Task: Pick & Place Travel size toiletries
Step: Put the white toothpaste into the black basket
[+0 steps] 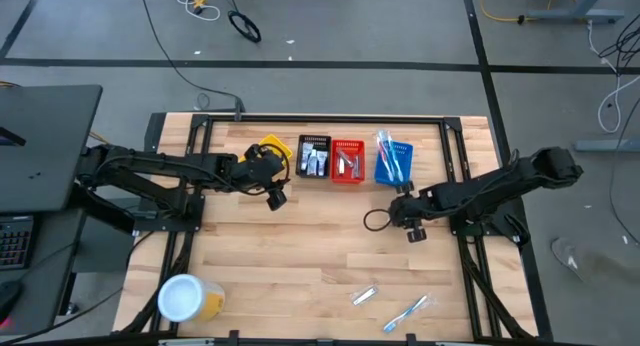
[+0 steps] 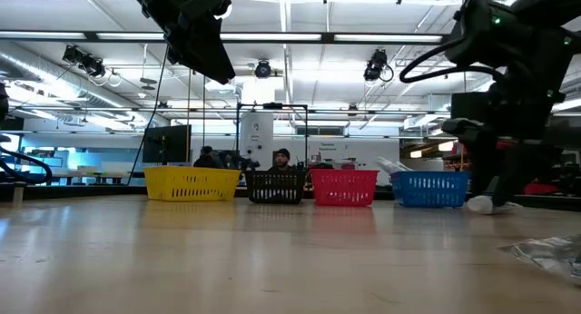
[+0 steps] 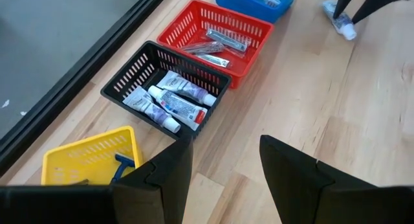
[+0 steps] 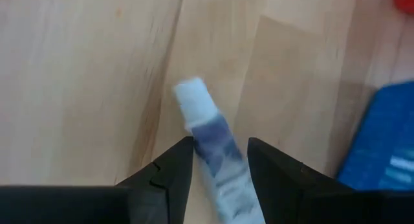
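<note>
Wooden table (image 1: 300,266) carries four baskets (image 1: 346,161); right jaws straddle a tube (image 4: 210,143), left jaws wide.

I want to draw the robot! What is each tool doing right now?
Left tool: open, holding nothing, up near the yellow basket.
Right tool: open around a small white tube lying on the table, not gripping it yet.

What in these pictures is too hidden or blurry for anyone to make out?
- Yellow basket: left wrist view, contents mostly cut off by the left gripper's fingers.
- White tube: right wrist view, print blurred; lower end hidden between the right gripper's fingers.
- Silvery packet: low view, cut off by the edge.
</note>
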